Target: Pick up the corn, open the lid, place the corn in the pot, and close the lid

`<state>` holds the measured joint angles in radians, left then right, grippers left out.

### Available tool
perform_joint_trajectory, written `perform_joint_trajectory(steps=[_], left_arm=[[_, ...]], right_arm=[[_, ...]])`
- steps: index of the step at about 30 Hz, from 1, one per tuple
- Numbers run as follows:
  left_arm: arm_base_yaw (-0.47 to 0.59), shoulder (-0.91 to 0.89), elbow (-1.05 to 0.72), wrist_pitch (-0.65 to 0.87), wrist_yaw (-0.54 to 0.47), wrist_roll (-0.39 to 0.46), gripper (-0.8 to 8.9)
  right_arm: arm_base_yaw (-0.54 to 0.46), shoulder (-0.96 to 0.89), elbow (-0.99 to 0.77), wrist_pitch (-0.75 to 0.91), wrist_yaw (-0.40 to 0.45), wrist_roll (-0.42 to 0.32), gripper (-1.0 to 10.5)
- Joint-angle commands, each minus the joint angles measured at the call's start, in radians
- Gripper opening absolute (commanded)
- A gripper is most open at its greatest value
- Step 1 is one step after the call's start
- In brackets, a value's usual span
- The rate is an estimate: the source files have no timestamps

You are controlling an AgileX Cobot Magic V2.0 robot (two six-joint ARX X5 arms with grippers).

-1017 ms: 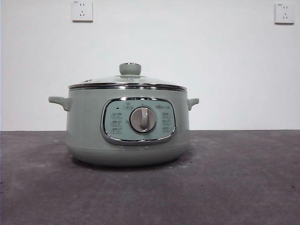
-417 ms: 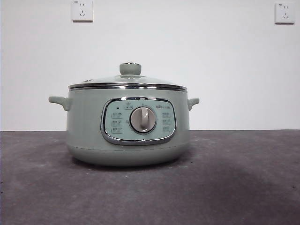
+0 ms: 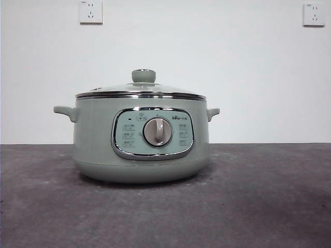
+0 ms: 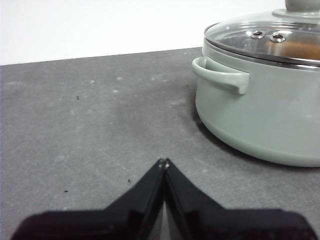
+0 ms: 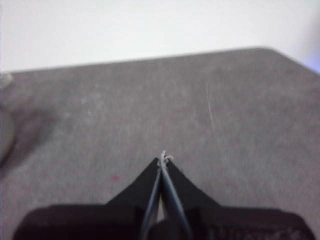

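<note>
White wall with two sockets [image 3: 90,11] behind a grey table [image 3: 258,196]. The pot [image 3: 141,139] stands centred, the lid [image 3: 140,90] seated on it. Left gripper [image 4: 163,162] and right gripper [image 5: 163,159] hover over the table, jaws pressed together, empty. An orange shape, possibly the corn [image 4: 295,48], shows through the glass.

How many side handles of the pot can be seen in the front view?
2: one handle on the pot at the picture's left, the other handle at its right.
</note>
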<state>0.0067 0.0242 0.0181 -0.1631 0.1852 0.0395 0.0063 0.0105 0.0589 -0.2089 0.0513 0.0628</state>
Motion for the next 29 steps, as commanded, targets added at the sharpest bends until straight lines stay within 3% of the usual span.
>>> perform_joint_trajectory(steps=[1,29], left_arm=[[0.004,-0.002,-0.010,0.007,-0.003,-0.010,-0.03],[0.004,0.009,-0.010,0.007,-0.003,-0.010,-0.03]], right_arm=[[-0.001,-0.002,-0.040,0.010,-0.020,0.007,0.0],[-0.001,-0.001,-0.041,0.019,-0.025,0.009,0.0]])
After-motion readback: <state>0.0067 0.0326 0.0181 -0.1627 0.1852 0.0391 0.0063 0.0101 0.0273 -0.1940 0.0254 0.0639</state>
